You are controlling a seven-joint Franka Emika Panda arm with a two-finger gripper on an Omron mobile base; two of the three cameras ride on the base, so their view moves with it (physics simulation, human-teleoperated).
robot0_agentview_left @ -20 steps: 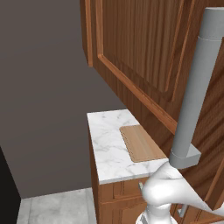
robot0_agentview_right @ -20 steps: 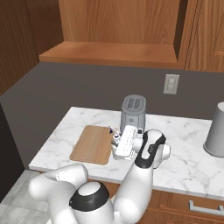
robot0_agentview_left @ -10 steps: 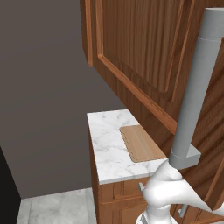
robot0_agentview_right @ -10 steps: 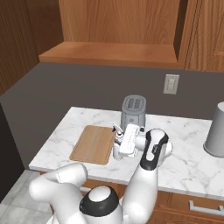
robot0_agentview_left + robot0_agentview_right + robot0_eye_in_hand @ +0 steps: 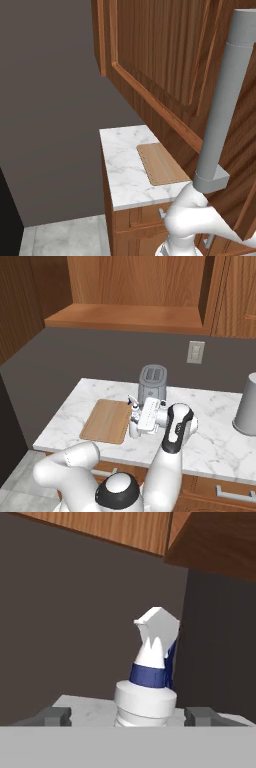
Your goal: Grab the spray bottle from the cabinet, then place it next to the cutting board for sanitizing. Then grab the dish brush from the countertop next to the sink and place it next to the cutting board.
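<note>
Gripper: in your hand view the gripper stands wide, its two dark fingertips apart from the spray bottle between them, gripping nothing.
Spray bottle: upright on the countertop, just beside the cutting board on its 3 o'clock side in your right base view; the toaster stands at 12 o'clock behind it.
Hidden: your right base view shows most of the bottle, though the white hand covers part of it; its base is cut off in the hand view.
Cabinet: the open cabinet door crowds your left base view, where the board lies at 6 o'clock below it.
Writing: none legible; you can make out a blue band under the sprayer head.
</note>
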